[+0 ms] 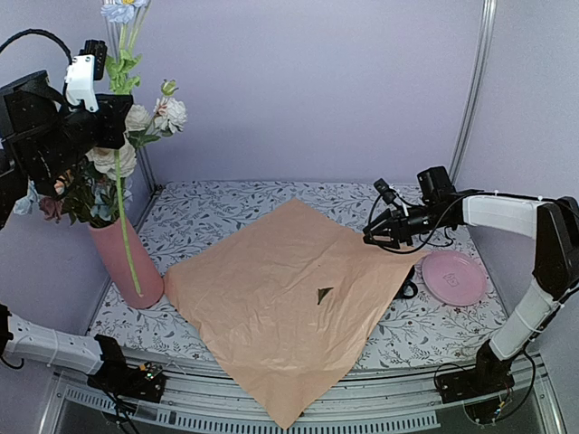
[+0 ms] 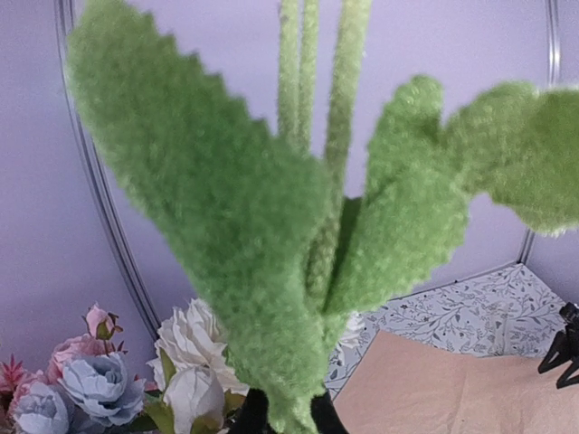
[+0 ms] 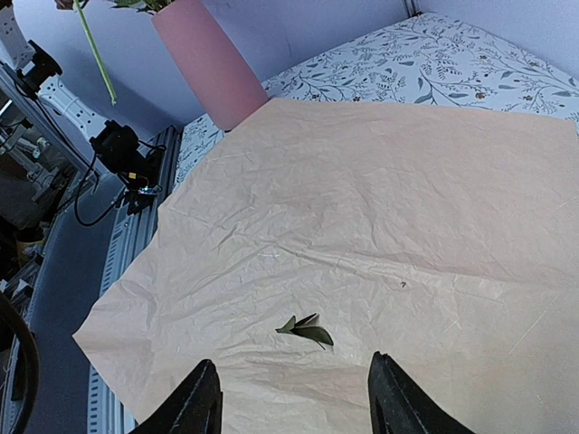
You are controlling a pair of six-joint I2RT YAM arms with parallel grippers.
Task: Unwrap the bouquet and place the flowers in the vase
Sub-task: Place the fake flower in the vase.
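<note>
Upper left of the frame, the left jaws clamp a flower [image 1: 118,65] by its stem above the pink vase [image 1: 127,264]; the right jaws stand apart over the paper [image 1: 289,298] on the desk [image 1: 439,327]

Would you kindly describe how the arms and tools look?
Both arms are white tubes between black joints: left arm, right arm. The left tool is black with a white block on top; the right tool is black, with thin black cables looping beside it.
</note>
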